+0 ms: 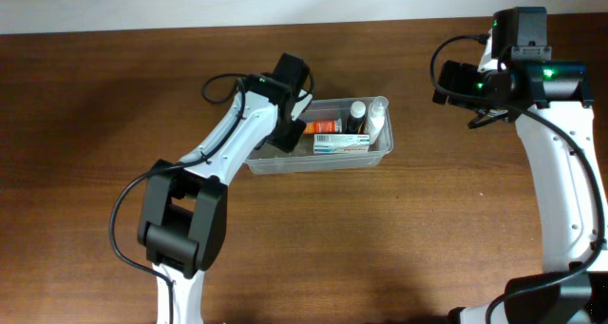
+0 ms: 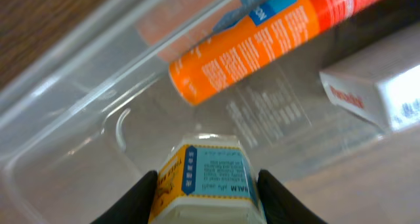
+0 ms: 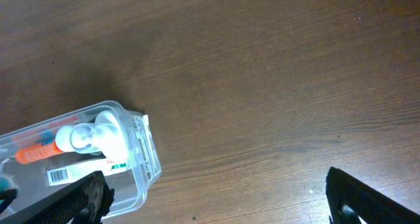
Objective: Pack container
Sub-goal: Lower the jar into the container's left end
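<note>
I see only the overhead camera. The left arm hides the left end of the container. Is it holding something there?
Observer: Yes. The left wrist view shows the left gripper shut on a small pack with a yellow and blue label.
Operator: Is it inside, or outside the rim?
Observer: Inside. It hangs over the bare clear floor of the container, apart from an orange tube that lies further in. I cannot tell if it touches the floor.
Operator: And the other arm?
Observer: In the right wrist view the right gripper is open, with only the wooden table between its fingers.
</note>
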